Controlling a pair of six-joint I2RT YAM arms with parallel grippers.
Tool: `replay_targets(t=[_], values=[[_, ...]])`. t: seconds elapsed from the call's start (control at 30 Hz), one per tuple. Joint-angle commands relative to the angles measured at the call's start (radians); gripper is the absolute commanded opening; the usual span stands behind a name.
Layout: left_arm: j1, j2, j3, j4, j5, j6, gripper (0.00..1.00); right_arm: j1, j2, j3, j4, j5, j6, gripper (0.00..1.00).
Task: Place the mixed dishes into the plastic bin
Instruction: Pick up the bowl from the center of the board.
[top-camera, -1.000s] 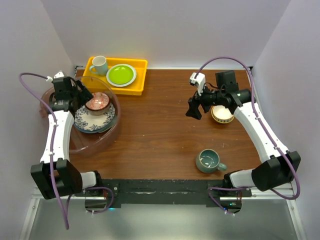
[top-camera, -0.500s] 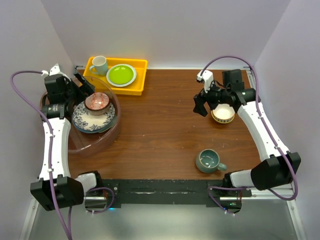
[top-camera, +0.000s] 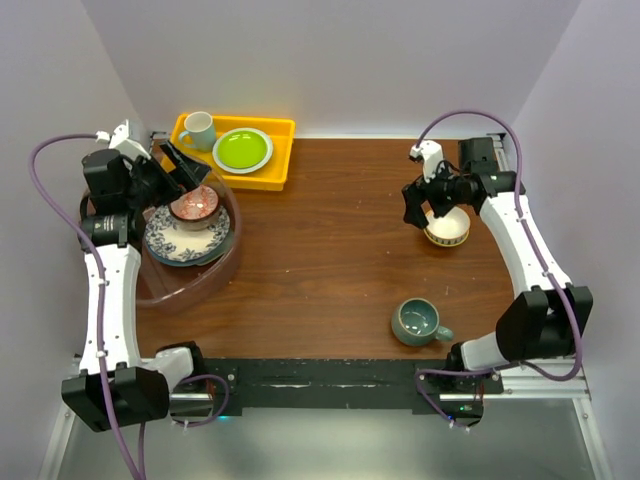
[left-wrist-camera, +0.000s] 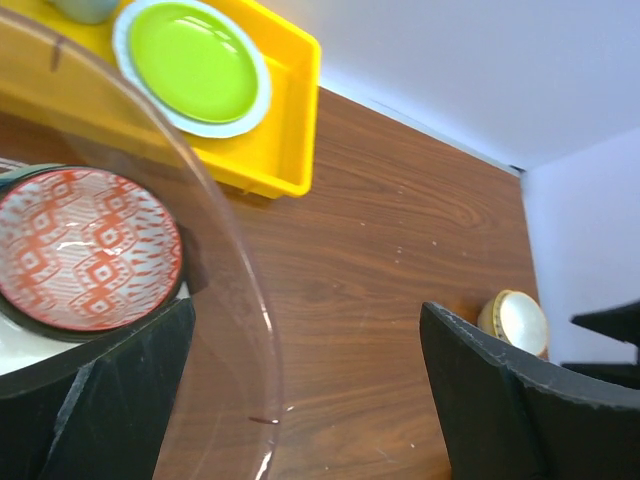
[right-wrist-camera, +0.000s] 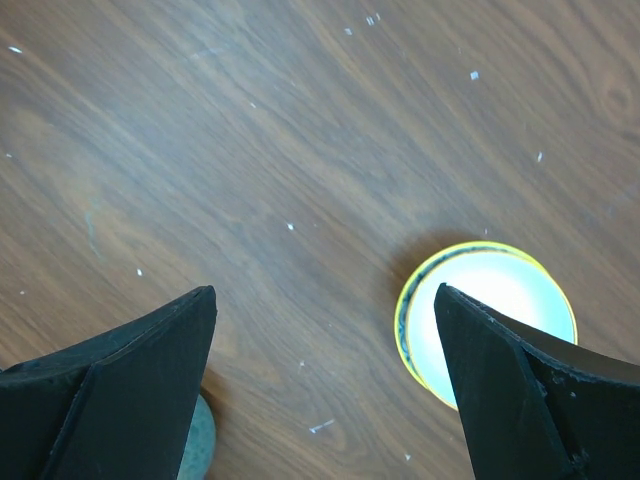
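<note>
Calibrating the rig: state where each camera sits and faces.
Top external: above and behind, looking down on the table; left arm, right arm show.
Left wrist: above the plastic bin, looking toward the yellow tray; open left hand frames it.
Right wrist: straight down at the table; open right hand shows.
All three share the cream-tan bowl.

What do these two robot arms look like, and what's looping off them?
Both the left arm and right arm have slim white shells with chunky black joints. A purple cable loops off each. Each ends in a black tool, the left tool and right tool, with two wedge-shaped fingers.
</note>
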Motion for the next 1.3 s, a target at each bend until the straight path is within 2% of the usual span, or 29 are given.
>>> replay_targets(t=[0.0, 0.4, 0.63, 0.87, 1.07, 1.2, 1.27], values=[[-0.017, -0.027, -0.01, 0.073, 0.125, -0.009, 1.0, -0.024, 0.026, -0.002, -0.02, 0.039, -0.031, 0.95], [-0.225, 0.001, -0.039, 0.122, 0.099, -0.048, 1.0, -0.066, 0.161, 0.051, -0.054, 0.129, -0.094, 0.95], [-0.256, -0.004, -0.059, 0.141, 0.093, -0.059, 1.0, -0.067, 0.241, 0.065, -0.063, 0.23, -0.143, 0.93], [-0.263, -0.01, -0.082, 0.153, 0.093, -0.069, 1.0, -0.067, 0.252, 0.07, -0.121, 0.28, -0.212, 0.82], [-0.267, -0.008, -0.088, 0.159, 0.094, -0.074, 1.0, -0.072, 0.273, 0.065, -0.17, 0.326, -0.308, 0.77], [-0.269, -0.013, -0.091, 0.159, 0.094, -0.076, 1.0, -0.075, 0.315, 0.087, -0.201, 0.333, -0.33, 0.64], [-0.269, -0.014, -0.091, 0.161, 0.093, -0.077, 1.0, -0.075, 0.325, 0.093, -0.205, 0.335, -0.341, 0.62]])
